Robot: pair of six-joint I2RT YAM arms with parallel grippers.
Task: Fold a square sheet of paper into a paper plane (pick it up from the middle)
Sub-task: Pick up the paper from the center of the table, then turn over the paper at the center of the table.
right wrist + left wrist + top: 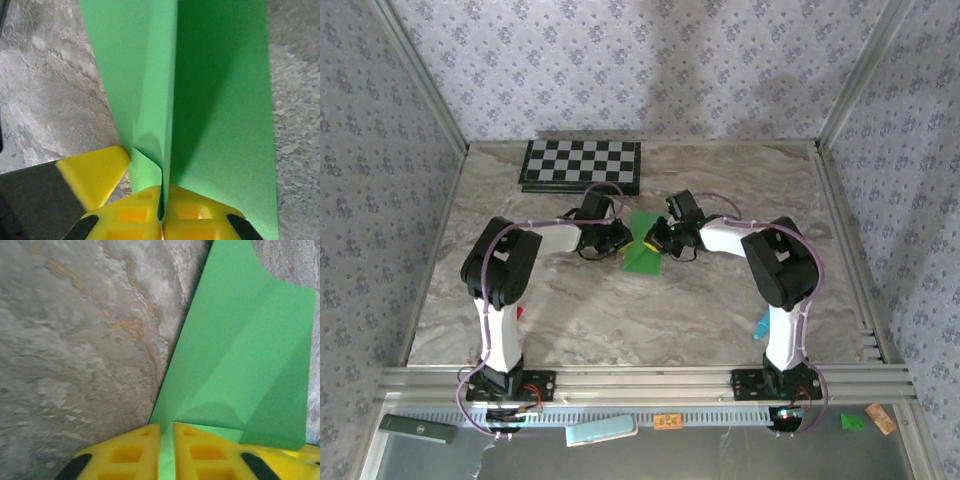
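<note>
The green sheet — long axis near-to-far — gripped by right pincer only.

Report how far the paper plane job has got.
Done: the green sheet already carries creases and a folded flap. In hand: only the right claw pinches it. Left: it is broad, not yet a narrow dart; more folds remain.

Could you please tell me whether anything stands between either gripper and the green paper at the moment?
Nothing visible does. The right gripper is shut on a raised fold of the green paper, and the left gripper straddles the paper's near edge with a narrow gap between its fingers. Beside the sheet lies bare table.
</note>
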